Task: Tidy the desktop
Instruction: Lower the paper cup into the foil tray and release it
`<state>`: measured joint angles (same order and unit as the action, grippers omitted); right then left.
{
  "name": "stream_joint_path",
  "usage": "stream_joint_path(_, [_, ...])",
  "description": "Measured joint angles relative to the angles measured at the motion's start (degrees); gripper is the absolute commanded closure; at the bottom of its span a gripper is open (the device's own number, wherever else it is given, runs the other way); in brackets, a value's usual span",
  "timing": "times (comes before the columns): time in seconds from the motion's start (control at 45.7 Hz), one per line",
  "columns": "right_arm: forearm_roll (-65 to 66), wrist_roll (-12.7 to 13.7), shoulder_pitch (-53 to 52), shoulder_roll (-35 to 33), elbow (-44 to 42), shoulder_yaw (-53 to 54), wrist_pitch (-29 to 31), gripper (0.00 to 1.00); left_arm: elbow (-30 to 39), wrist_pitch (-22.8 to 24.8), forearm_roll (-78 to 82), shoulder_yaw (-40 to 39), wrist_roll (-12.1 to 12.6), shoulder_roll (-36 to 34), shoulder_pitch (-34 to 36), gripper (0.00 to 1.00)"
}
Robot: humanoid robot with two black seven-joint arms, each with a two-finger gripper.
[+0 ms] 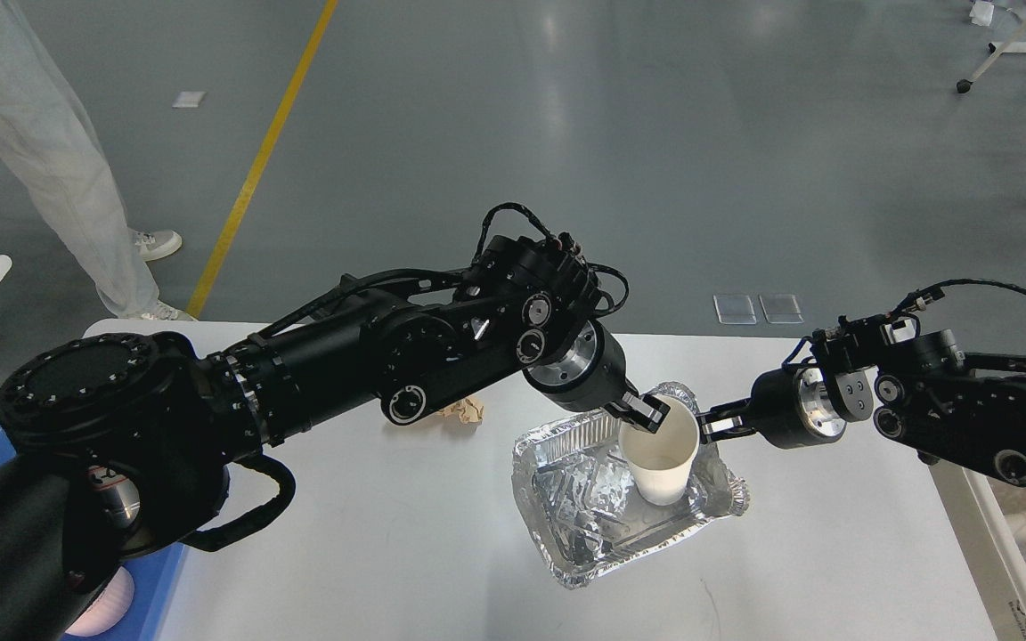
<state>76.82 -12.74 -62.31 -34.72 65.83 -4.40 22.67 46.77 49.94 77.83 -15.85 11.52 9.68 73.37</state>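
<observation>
Two black robot arms meet over a white paper cup (663, 454) standing in a crumpled foil tray (584, 499) on the white tabletop (370, 552). The left fingers (642, 411) are closed above the cup's mouth, not gripping its rim; the right fingers (716, 425) reach the rim from the opposite side, touching it, though whether they grip it or merely rest there cannot be told. The tabletop spreads below and around both sets of fingers, with the tray directly beneath them. A wad of brown paper (464, 411) lies on the tabletop left of the left fingers, partly hidden by that arm. Beyond the fingers stretches a grey floor with a yellow line (264, 156); a person's legs (59, 151) in pale trousers stand at far left, and chair castors show at far right.
</observation>
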Motion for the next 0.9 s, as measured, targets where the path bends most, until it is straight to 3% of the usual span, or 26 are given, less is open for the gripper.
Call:
stream_joint_path(0.175, [0.0,0.0,-0.24,0.0,0.0,0.0,0.07,1.0,-0.54,-1.85,0.06,-0.04,0.01,0.05,0.02,0.93])
stream_joint_path(0.526, [0.0,0.0,-0.45,-0.06,0.01,-0.04,0.39,1.0,-0.63,-1.77,-2.71,-0.55,-0.08,0.37,0.6,0.41])
stream_joint_path(0.723, [-0.01,0.0,-0.45,-0.09,0.01,-0.07,0.51,1.0,-0.63,-1.73,-7.48,-0.45,0.09,0.27,1.24,0.2])
stream_joint_path(0.898, [-0.01,0.0,-0.67,-0.09,0.01,-0.07,0.53,1.0,-0.63,-1.93,-10.68,-1.09,0.22,-0.05,1.52,0.12])
